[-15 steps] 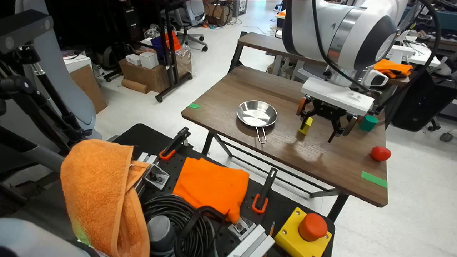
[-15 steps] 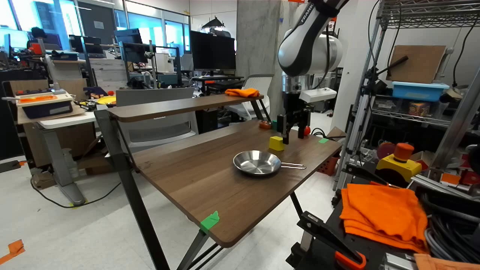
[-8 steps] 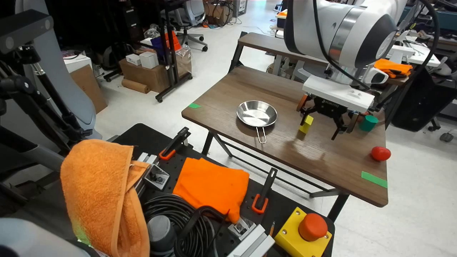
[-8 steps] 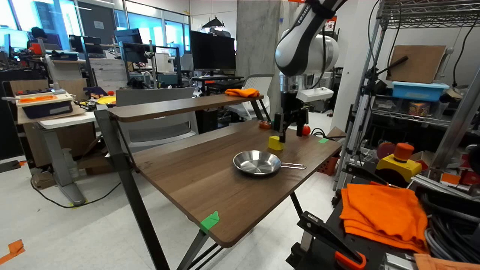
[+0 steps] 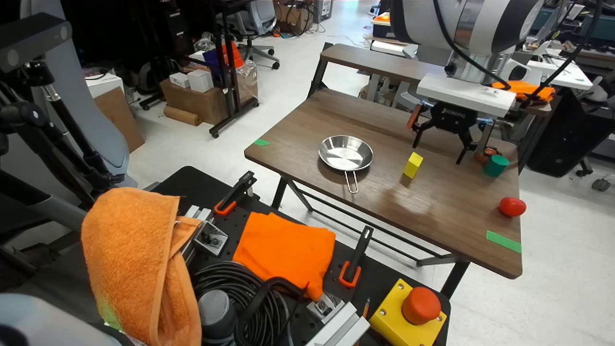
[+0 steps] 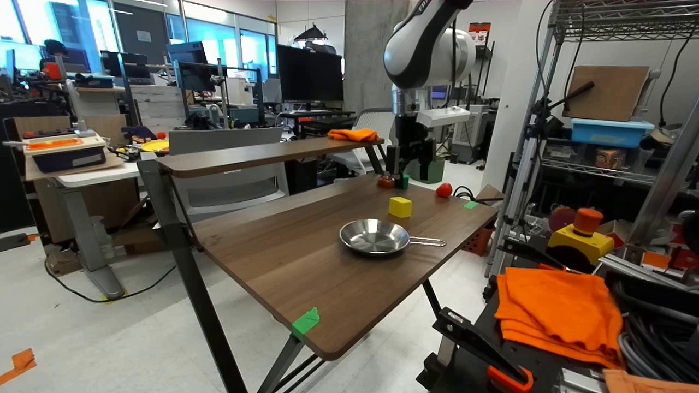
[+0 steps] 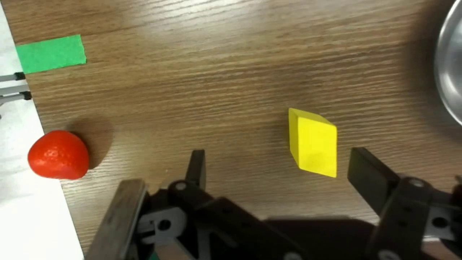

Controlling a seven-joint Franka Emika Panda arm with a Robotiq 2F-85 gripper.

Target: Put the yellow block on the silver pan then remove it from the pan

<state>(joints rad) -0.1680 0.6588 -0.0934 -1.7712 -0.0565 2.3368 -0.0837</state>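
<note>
The yellow block (image 7: 314,144) sits on the bench (image 5: 307,129), lower than the pincer (image 5: 437,153) and apart from the silver pan (image 5: 346,153). The pincer hangs over the bench with its fingers spread wide. In the wrist view, the block lies just ahead of the gap between the fingers, nearer the fingertip on the pan's side. The silver pan rests on the bench farther out past that same finger; in both exterior views it shows whole, with its wire handle.

Past the opposite finger lies a red round object (image 7: 57,155), near the bench's edge, and farther ahead on that side is a strip of green tape (image 7: 52,54). A green cylinder (image 5: 496,166) also stands on that side of the pincer, with an orange-red object (image 6: 385,182), too small to make out, near it. Well away from the pincer, a yellow box (image 5: 394,313) with a red button and a folded orange cloth (image 5: 286,245) lie on a black board (image 5: 197,185).
</note>
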